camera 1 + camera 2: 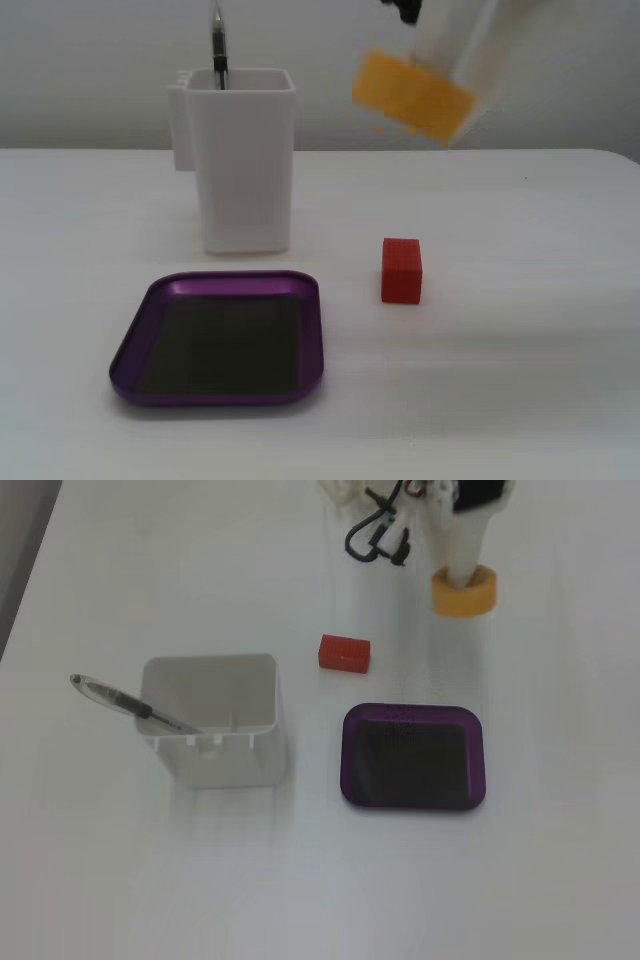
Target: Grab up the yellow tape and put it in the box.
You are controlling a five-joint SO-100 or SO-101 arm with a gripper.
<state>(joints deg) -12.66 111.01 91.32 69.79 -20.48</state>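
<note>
The claw (455, 85) is clenched on the yellow tape (412, 95), holding it high in the air above the worktop (520, 300). In the low fixed view the roll is tilted and a little blurred, a thick yellow-orange ring with one white finger running down into its hollow middle. In the high fixed view the same tape (464, 590) shows as a fat round hoop with the smooth white plastic claw (463, 570) in its hole; whether a second finger presses the outside of the roll cannot be made out. Dark looped cables (377, 538) hang beside the arm.

The box (218, 338) lies flat near the front edge of the worktop in the low view, a shallow purple tray with a shiny metallic rim, rounded corners and a dark matte bottom. It is well apart from the tape.

A small red block (401, 270) with crisp square edges stands to the right of the box, not touching it. Behind the box stands a tall white square container (240, 160) of smooth plastic, with a pen (130, 705) leaning out of it.
</note>
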